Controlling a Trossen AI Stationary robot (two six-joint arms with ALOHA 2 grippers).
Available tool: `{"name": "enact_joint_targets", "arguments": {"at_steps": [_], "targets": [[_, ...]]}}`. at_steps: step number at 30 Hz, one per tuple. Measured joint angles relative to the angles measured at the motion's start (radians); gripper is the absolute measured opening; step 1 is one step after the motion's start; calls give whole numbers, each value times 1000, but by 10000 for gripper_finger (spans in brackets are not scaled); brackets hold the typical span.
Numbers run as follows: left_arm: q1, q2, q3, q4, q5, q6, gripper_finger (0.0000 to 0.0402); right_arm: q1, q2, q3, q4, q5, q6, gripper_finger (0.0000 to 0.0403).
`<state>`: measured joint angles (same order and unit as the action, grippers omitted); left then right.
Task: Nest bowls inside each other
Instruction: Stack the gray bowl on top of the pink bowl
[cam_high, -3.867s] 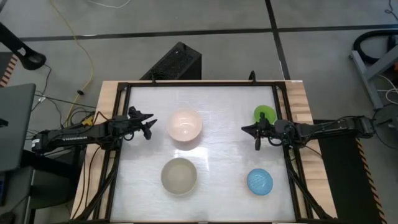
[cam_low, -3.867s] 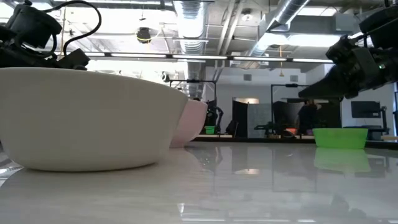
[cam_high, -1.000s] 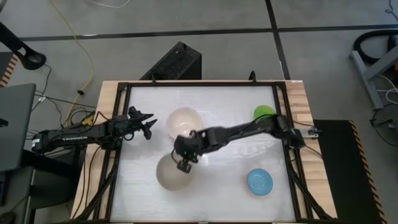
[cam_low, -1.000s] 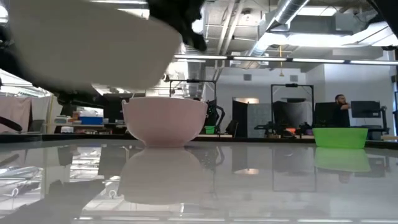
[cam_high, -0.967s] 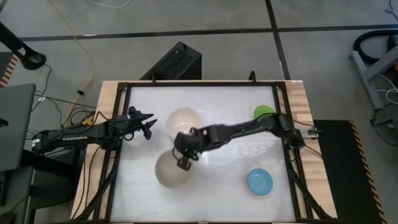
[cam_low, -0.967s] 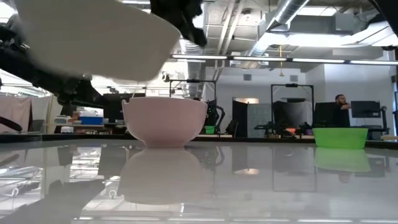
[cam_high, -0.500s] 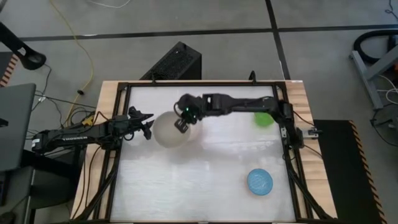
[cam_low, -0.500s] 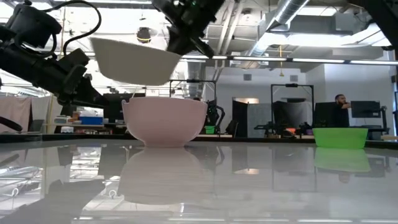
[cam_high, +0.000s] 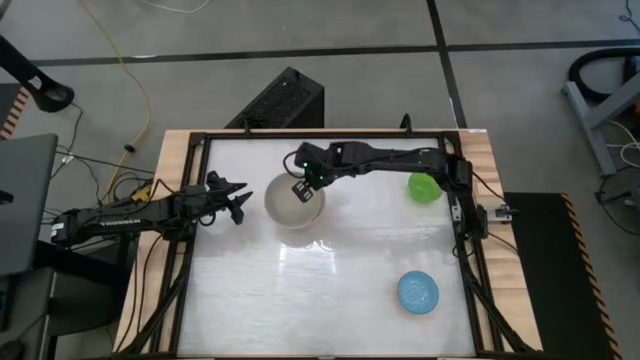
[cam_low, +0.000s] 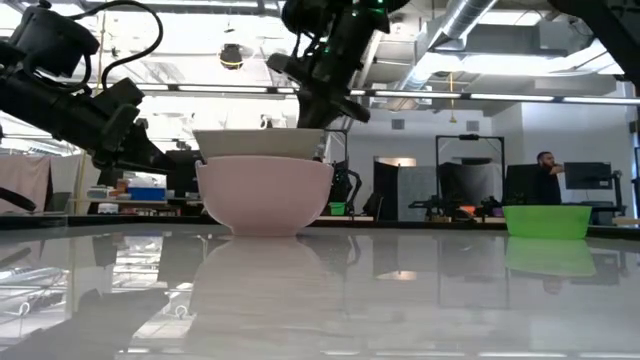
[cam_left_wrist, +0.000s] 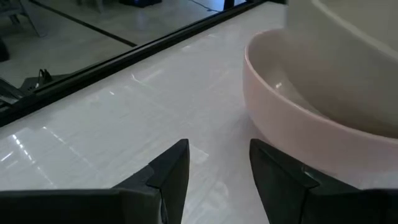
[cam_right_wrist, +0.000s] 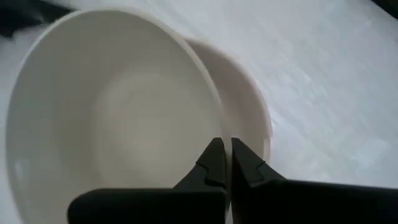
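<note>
The pale pink bowl (cam_low: 265, 195) stands on the table at the far left. The grey-beige bowl (cam_high: 292, 204) sits level with its lower part inside the pink bowl, its rim (cam_low: 258, 141) standing above the pink rim. My right gripper (cam_high: 303, 187) is shut on it. My left gripper (cam_high: 238, 203) waits open just left of the two bowls, touching nothing. The green bowl (cam_high: 424, 186) stands at the far right and the blue bowl (cam_high: 418, 292) at the near right. My right gripper pinches the grey-beige bowl's rim (cam_right_wrist: 219, 134) between its two fingers, one inside the bowl and one outside, on the rim's far right side. The fingers slant down from the table's right. The bowl hangs level, partly sunk in the pink bowl; whether it rests there I cannot tell.
A black frame (cam_high: 190, 250) borders the white table top. Between the stacked bowls and the blue bowl lies open table surface (cam_high: 330, 270). A person stands far off in the room behind the table (cam_low: 545, 180).
My right gripper has carried the grey-beige bowl from the table's near middle toward the far edge, over the pink bowl, and down into it. The bowl, tilted and high before, now sits level with its bottom inside the pink bowl.
</note>
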<state>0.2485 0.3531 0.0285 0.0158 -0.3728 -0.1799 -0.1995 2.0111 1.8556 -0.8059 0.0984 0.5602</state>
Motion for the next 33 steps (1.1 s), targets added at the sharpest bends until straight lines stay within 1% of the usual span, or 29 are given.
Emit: {"name": "enact_joint_targets", "arguments": {"at_steps": [3,6,17,26,28,33], "targets": [[0,0,0,0,0,0,158,-8,3,-33,42,-15,16,7],[0,0,0,0,0,0,158,-8,7,-52,45,-17,23,7],[0,0,0,0,0,0,158,-7,6,-62,54,33,42,6],[0,0,0,0,0,0,158,-4,6,-62,49,35,54,7],[0,0,0,0,0,0,158,0,6,-62,50,35,59,15],[0,0,0,0,0,0,158,11,6,-62,48,38,53,58]]}}
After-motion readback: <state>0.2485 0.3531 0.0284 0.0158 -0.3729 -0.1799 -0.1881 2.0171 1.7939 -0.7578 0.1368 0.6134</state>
